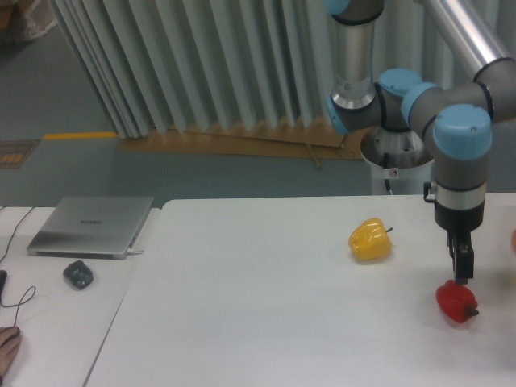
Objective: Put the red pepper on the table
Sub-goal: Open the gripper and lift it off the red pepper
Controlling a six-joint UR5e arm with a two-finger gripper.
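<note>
At the far left, on a smaller white desk [56, 322] beside the main surface, a closed silver laptop [90, 226] lies flat with a small dark computer mouse [78, 275] just in front of it, and thin dark cables trail along that desk's left edge. The large plain white worktop [266, 314] fills the middle and right. Toward its back right part sits a glossy yellow bell pepper [370, 239]. Further right, near the right edge, the small glossy red bell pepper [456, 301] rests on the worktop, its short dark stem pointing right. The arm's dark two-finger hand [462, 274] hangs straight down just above the red pepper, its tips clear of the fruit and holding nothing; the fingers look close together, though their gap cannot be told.
</note>
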